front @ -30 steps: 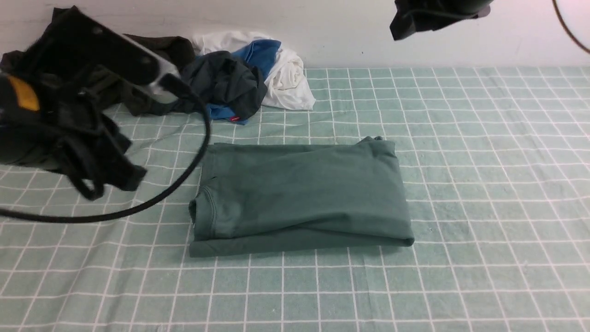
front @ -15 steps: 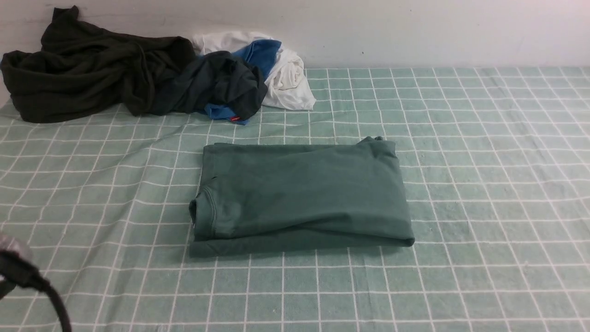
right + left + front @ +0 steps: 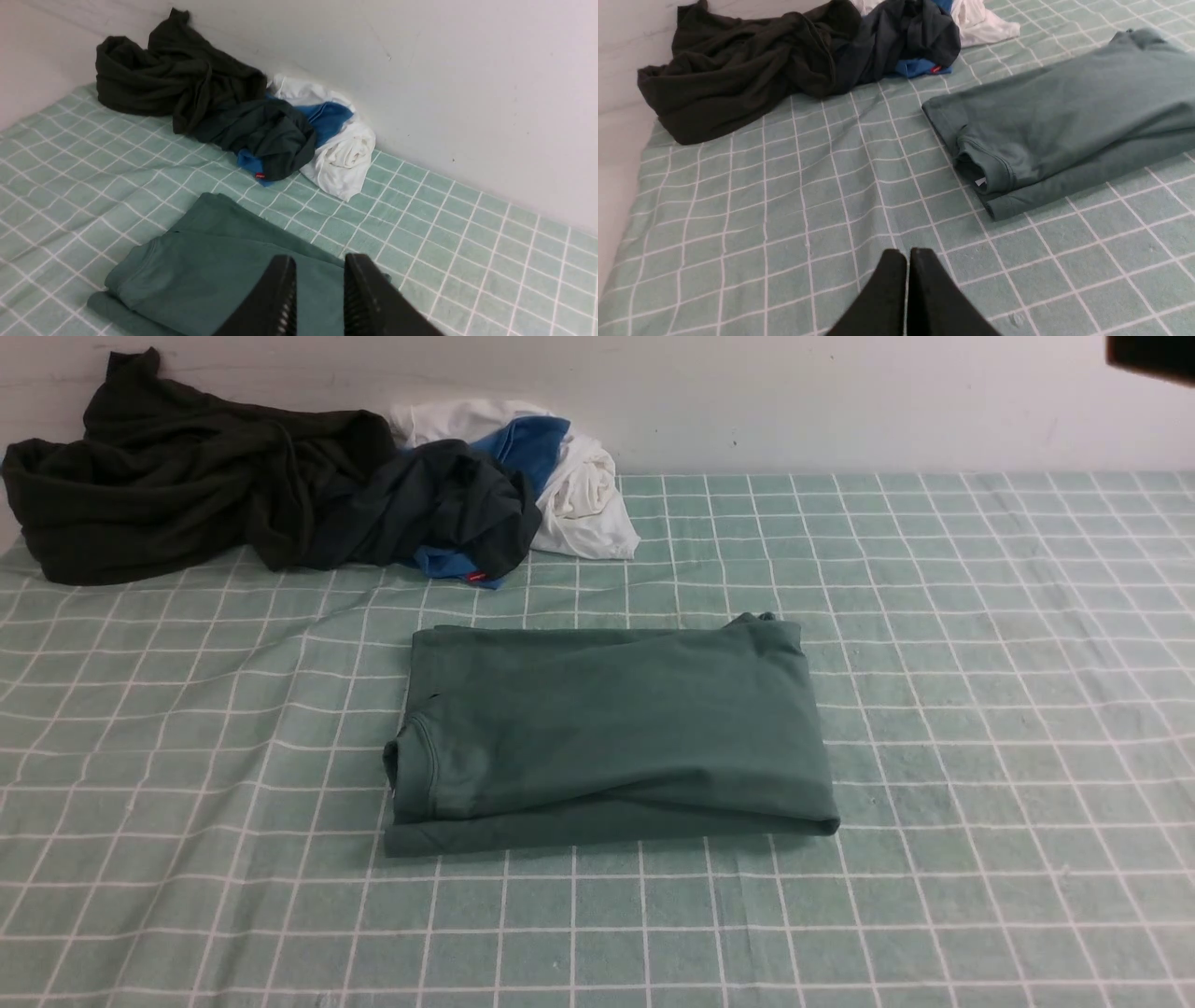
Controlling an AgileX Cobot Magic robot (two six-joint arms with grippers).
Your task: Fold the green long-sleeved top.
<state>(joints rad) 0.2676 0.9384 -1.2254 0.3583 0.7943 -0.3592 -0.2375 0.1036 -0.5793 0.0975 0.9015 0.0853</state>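
Note:
The green long-sleeved top (image 3: 607,733) lies folded into a flat rectangle in the middle of the table, its ribbed neck at the left end. It also shows in the left wrist view (image 3: 1064,107) and the right wrist view (image 3: 210,261). My left gripper (image 3: 908,254) is shut with nothing in it and hovers over bare cloth, well short of the top's neck end. My right gripper (image 3: 320,261) is raised high, out of the front view, its fingers a narrow gap apart and holding nothing. Of the right arm, the front view shows only a dark corner (image 3: 1153,355).
A mint cloth with white grid lines (image 3: 980,709) covers the table. A very dark olive-black garment (image 3: 177,467) lies crumpled at the back left. Beside it is a heap of dark, blue and white clothes (image 3: 523,485), against the white wall.
The left arm, large at the left of the front view a second ago, has withdrawn out of that view. The right arm's dark part shifted from top centre to the top right corner. The top stayed put.

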